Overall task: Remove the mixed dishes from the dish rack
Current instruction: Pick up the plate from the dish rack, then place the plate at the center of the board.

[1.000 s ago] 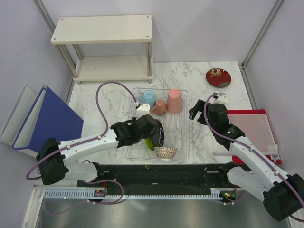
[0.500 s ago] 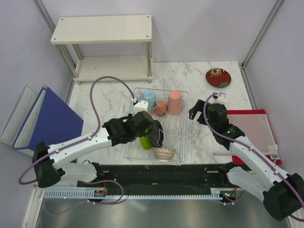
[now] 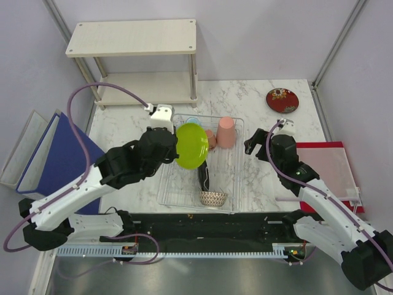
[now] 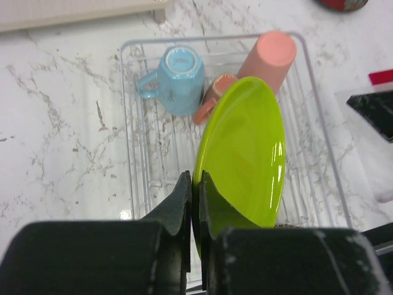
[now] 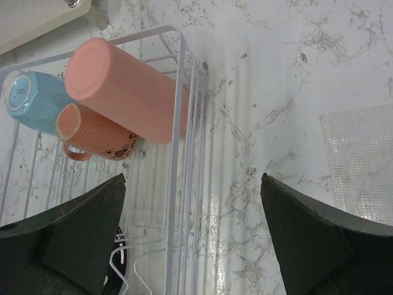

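1 dish held: L gripper [image 4: 195, 184] clamped on rim of lime plate [image 4: 242, 153], plate tilted on edge, over left-back part of rack [image 4: 159, 166]. R gripper [image 5: 191, 178] jaws wide apart, nothing in it, hovering over table [image 3: 264, 98] just right of rack. In rack: blue cup [image 4: 175, 77], tall pink cup [image 3: 225, 130] and small pink mug [image 5: 95, 132] at back, black plate [image 3: 203, 178] on edge mid, beige bowl [image 3: 213, 197] at front. Red plate [image 3: 282, 100] on table, back right, well apart from rack

The left gripper [image 4: 191, 184] has lifted the lime green plate [image 3: 191, 145] from the dish rack [image 3: 236, 161].
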Available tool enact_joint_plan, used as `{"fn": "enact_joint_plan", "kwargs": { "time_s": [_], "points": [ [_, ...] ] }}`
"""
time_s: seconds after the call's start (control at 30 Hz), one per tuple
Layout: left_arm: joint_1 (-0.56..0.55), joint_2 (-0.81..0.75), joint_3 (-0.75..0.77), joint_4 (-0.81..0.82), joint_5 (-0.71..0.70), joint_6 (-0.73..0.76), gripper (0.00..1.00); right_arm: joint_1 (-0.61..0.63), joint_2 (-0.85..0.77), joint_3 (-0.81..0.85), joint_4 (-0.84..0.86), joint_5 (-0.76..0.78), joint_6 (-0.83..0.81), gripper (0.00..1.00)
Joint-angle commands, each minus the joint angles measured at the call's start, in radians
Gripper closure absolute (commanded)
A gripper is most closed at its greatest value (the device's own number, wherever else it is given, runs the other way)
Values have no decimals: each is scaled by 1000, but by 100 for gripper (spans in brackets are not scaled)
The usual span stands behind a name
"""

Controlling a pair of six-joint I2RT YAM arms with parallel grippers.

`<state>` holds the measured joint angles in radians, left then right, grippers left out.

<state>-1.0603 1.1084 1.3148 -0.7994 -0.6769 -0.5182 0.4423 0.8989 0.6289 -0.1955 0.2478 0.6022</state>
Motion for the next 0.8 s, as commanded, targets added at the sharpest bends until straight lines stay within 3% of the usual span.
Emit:
{"fn": "enact_joint_plan", "kwargs": {
  "time_s": [0.0, 0.2, 0.4, 0.6, 0.77],
  "points": [
    [-4, -44, 49, 43, -69, 50, 98, 4, -23, 51, 5, -47, -16, 2],
    [-4, -73, 2, 121, 2, 40, 98, 3, -31, 64, 21, -151, -21, 2],
    [0, -153, -123, 347, 157, 53, 98, 3, -93, 48, 143, -353, 10, 2],
    [8, -159, -160, 440, 240, 37, 98, 1, -169, 49, 234, -433, 56, 2],
    [14, -159, -187, 508, 322, 18, 98, 1, -150, 16, 358, -606, 111, 2]
  ]
}}
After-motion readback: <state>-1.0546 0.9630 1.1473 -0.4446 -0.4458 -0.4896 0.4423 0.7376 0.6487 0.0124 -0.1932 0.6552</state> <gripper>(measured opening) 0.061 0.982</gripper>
